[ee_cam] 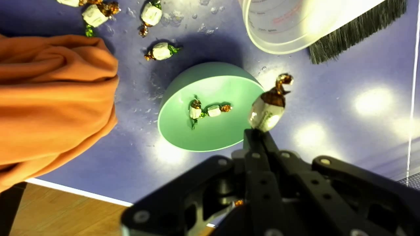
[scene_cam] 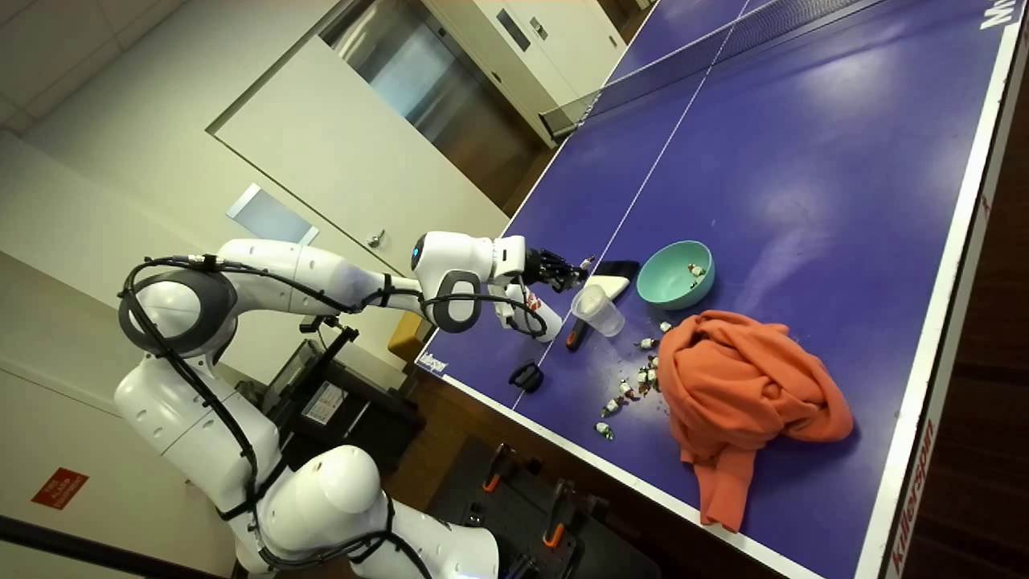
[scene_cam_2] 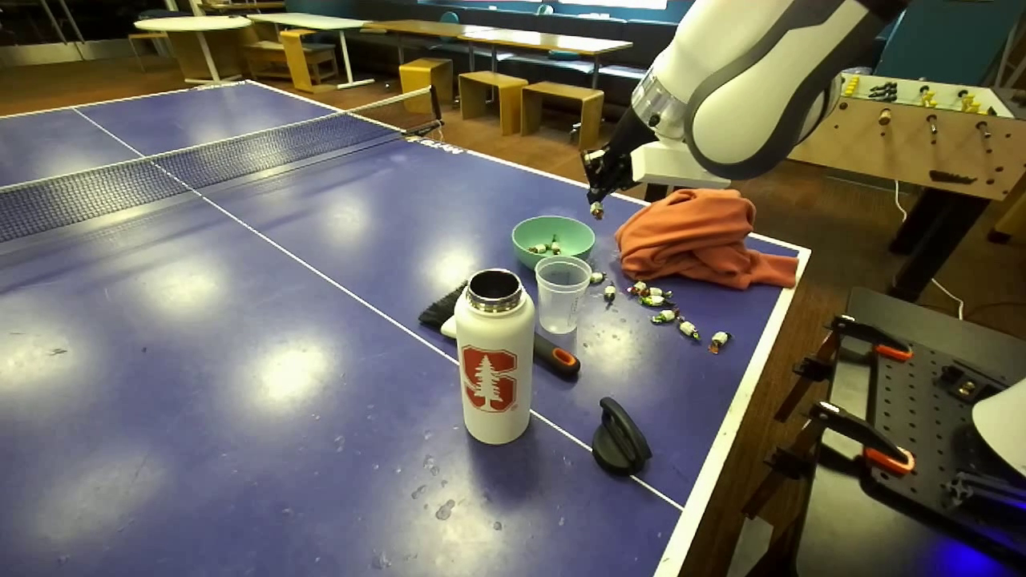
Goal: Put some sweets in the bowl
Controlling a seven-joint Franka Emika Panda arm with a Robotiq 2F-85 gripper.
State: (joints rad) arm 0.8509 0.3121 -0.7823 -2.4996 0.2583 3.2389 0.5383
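Note:
My gripper [ee_cam: 259,132] is shut on a sweet [ee_cam: 267,113] with a white body and brown twisted end, held at the fingertips. In the wrist view the sweet overlaps the right rim of the green bowl [ee_cam: 210,139]. In both exterior views the gripper [scene_cam: 582,273] [scene_cam_2: 595,196] is raised above the table, near the bowl [scene_cam: 663,281] [scene_cam_2: 527,255]. Two sweets [ee_cam: 214,110] lie in the bowl. Several more sweets [scene_cam_2: 664,317] [scene_cam: 625,389] lie on the table. A small orange shiny bit [ee_cam: 239,203] shows among the gripper's links; I cannot tell what it is.
A clear plastic cup [scene_cam_2: 563,300] [ee_cam: 275,29] stands beside the bowl, near a black brush [ee_cam: 357,32]. A white bottle [scene_cam_2: 497,377] and its black lid [scene_cam_2: 621,441] are close by. An orange cloth [scene_cam: 748,394] lies beside the bowl and sweets.

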